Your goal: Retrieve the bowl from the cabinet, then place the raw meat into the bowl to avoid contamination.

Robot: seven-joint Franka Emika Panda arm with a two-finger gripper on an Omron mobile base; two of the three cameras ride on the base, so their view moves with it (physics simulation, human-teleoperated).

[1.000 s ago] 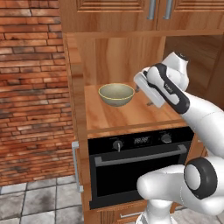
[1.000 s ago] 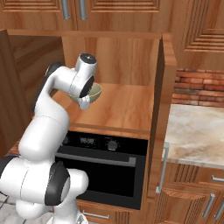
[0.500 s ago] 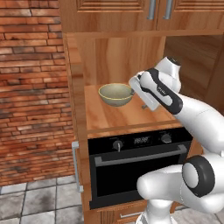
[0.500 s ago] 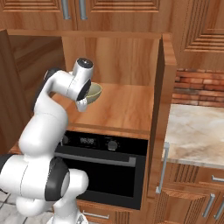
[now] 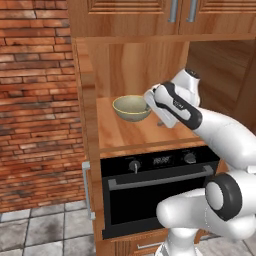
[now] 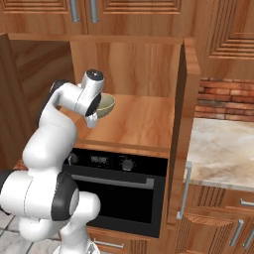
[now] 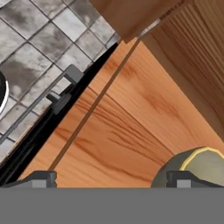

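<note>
The pale olive bowl (image 5: 131,107) (image 6: 105,105) stands upright on the wooden shelf of the open cabinet (image 5: 135,136), above the oven. My gripper (image 5: 161,122) (image 6: 92,120) hangs just to the bowl's right in the left base view, pointing down at the shelf, jaws wide open and holding nothing. In the hand view the gripper (image 7: 113,179) spans bare shelf wood, and the bowl (image 7: 199,168) with its yellowish rim lies at one fingertip (image 7: 183,179). The raw meat is out of view.
A black built-in oven (image 5: 155,185) with a bar handle sits under the shelf. The cabinet's open door (image 6: 179,124) stands at the right, and a marble counter (image 6: 223,154) lies beyond it. A brick wall (image 5: 35,100) borders the left side. Closed upper doors (image 5: 180,12) hang overhead.
The hand has shifted toward the bowl and come down closer to the shelf. The jaws stayed open and the bowl has not moved.
</note>
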